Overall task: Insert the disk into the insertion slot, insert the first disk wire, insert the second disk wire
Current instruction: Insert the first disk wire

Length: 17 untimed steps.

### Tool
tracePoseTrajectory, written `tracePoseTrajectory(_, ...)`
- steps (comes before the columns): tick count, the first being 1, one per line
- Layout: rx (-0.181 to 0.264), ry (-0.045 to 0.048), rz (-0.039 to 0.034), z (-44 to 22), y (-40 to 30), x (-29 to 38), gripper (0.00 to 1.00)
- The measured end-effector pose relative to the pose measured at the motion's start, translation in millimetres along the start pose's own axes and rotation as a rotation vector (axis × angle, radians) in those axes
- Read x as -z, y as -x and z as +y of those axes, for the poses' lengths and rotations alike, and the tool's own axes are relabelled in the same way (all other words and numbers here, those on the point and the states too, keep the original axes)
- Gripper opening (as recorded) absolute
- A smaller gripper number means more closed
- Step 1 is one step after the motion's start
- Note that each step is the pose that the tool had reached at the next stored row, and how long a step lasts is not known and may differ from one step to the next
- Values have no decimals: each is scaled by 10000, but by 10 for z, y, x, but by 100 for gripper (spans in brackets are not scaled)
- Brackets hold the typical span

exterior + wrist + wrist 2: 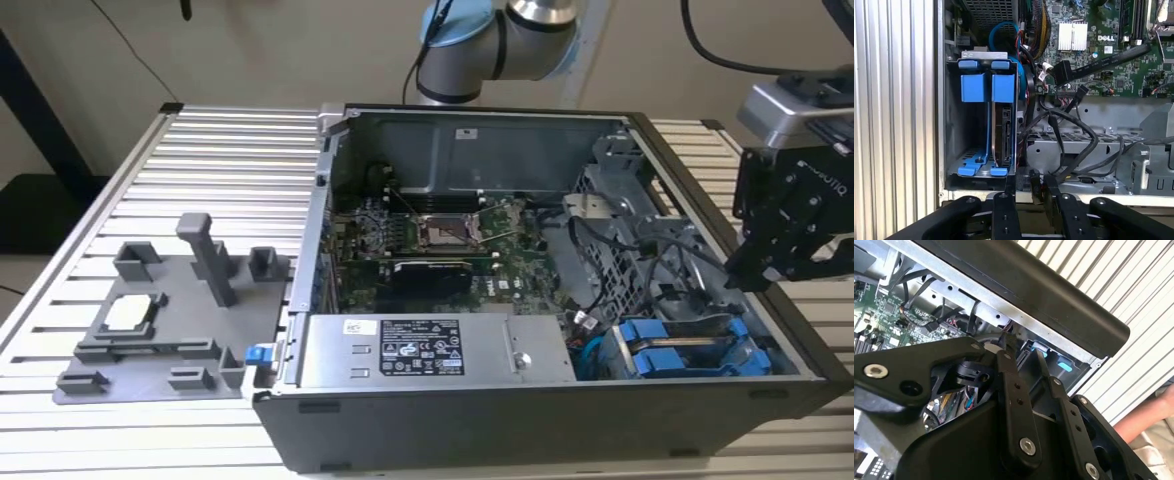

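1. On the silver power-supply box [534,350], a black-and-white label [420,348] packed with rows of fine print and marks; too small to make out.
2. At that label's upper corner, toward the exterior view's left, a small white sticker [359,326] with dark print; unreadable.
3. Along the side of the gripper [787,272], a line of pale lettering [829,186]; a maker's name.
4. In the first wrist view, on the green motherboard [1089,55], a white printed wordmark [1108,37], with a small barcode tag [1109,49] just beside it.

Disk [1002,135] sits in insertion slot [952,125] w/ PSU [427,350] beside it, on the exterior view's left.
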State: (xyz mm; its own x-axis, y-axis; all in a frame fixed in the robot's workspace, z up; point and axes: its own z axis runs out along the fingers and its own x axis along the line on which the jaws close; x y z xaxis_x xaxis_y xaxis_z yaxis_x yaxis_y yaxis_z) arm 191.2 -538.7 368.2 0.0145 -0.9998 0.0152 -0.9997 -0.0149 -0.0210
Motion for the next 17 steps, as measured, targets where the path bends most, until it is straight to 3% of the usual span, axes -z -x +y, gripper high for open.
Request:
tracePoseTrajectory(2,0,0,2,0,0,0,29)
tracePoseTrajectory(3,0,0,2,0,0,0,22)
tracePoseTrajectory(10,-1,0,4,25,1,1,19)
tracePoseTrajectory(13,0,-27,1,123,-14,2,19)
tracePoseTrajectory(17,-1,-100,-2,241,-85,4,19)
